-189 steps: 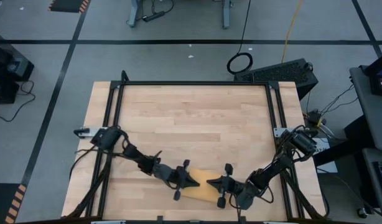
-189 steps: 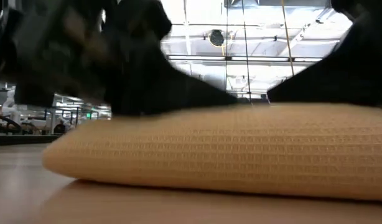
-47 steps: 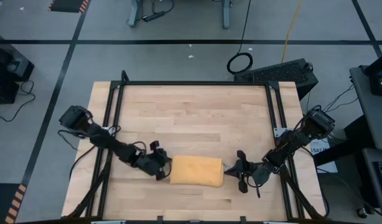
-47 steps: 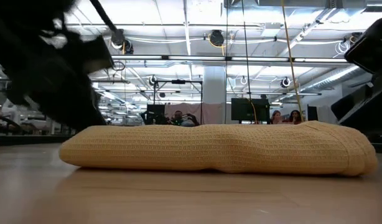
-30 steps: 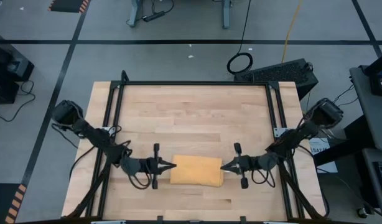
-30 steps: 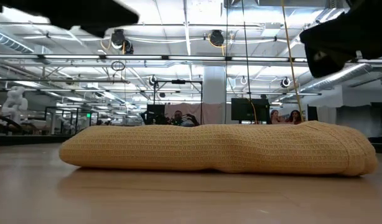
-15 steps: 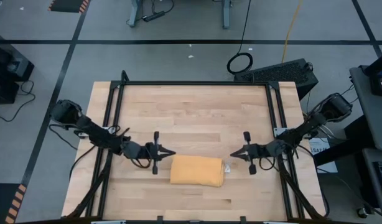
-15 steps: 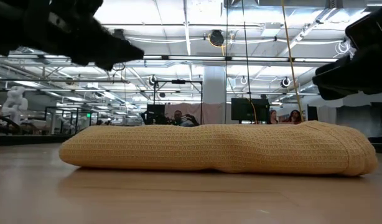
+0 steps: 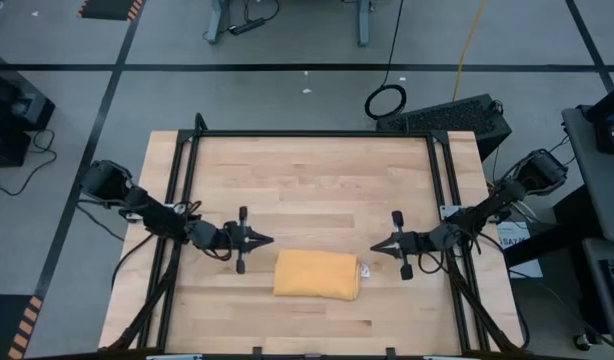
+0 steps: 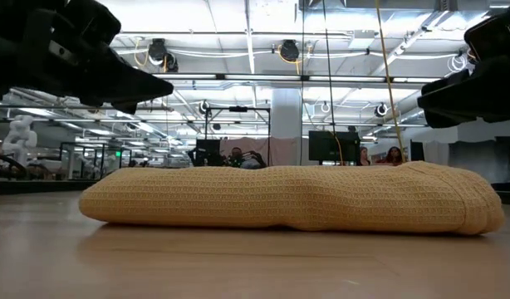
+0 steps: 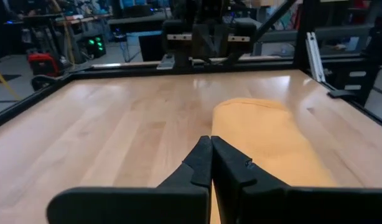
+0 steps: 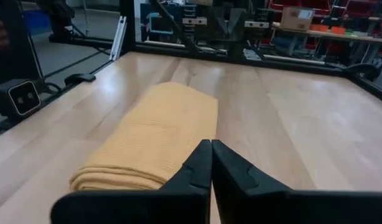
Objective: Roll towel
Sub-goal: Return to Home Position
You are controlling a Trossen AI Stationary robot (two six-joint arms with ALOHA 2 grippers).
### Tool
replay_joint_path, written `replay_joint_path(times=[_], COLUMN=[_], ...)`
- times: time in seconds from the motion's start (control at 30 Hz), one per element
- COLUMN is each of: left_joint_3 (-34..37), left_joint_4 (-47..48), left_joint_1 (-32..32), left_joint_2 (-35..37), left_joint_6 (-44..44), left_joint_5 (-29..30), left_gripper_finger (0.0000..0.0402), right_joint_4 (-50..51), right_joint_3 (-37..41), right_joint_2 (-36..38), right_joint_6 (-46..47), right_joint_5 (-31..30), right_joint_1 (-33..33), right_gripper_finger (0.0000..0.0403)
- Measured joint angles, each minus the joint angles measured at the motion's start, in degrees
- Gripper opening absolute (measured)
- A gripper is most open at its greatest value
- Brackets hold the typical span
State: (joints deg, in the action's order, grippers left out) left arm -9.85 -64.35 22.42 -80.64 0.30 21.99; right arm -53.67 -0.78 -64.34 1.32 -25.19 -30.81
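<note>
Rolled mustard-yellow waffle-fabric towel (image 9: 317, 274) on pale wooden tabletop (image 9: 307, 180). Left gripper (image 9: 265, 239) and right gripper (image 9: 375, 247) flank the towel, apart from it, both pressed together and empty. Dark monitors (image 10: 331, 146) stand beyond the towel.

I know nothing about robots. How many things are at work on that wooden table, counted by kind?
Yellow towel: 1, the rolled towel
Robot arms: 2, the left arm and the right arm, both with jaws shut, neither touching the towel
Total: 3
</note>
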Motion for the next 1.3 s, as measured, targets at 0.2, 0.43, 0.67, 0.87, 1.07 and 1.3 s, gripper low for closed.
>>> replay_joint_path(times=[0.2,0.43,0.67,0.87,1.07,1.3], left_joint_3=[0.98,7.72,9.54,9.56,9.57,9.57], left_joint_4=[0.74,-6.63,-8.45,-8.25,-2.77,8.75], left_joint_1=[-2.38,-3.76,-3.65,-3.65,-3.65,-3.65], left_joint_2=[0.02,0.2,0.24,1.49,7.68,20.31], left_joint_6=[0.17,-4.04,-3.69,-2.82,-2.31,0.27], left_joint_5=[-2.06,-2.26,-4.08,-6.5,-7.24,-7.21], left_gripper_finger=[0.0006,0.0006,0.0006,0.0006,0.0006,0.0006], right_joint_4=[-1.25,-2.56,-3.39,-1.94,5.02,15.66], right_joint_3=[0.0,0.0,0.0,-0.01,0.0,-0.02], right_joint_2=[0.12,0.37,1.71,5.73,12.52,22.32], right_joint_6=[-3.88,-5.88,-5.48,-5.05,-5.02,-4.57], right_joint_5=[-0.23,-0.42,-0.57,0.04,1.76,6.25], right_joint_1=[0.0,-0.02,0.0,0.0,0.04,0.46], right_gripper_finger=[0.0,0.0,0.0,0.0,0.0,0.0])
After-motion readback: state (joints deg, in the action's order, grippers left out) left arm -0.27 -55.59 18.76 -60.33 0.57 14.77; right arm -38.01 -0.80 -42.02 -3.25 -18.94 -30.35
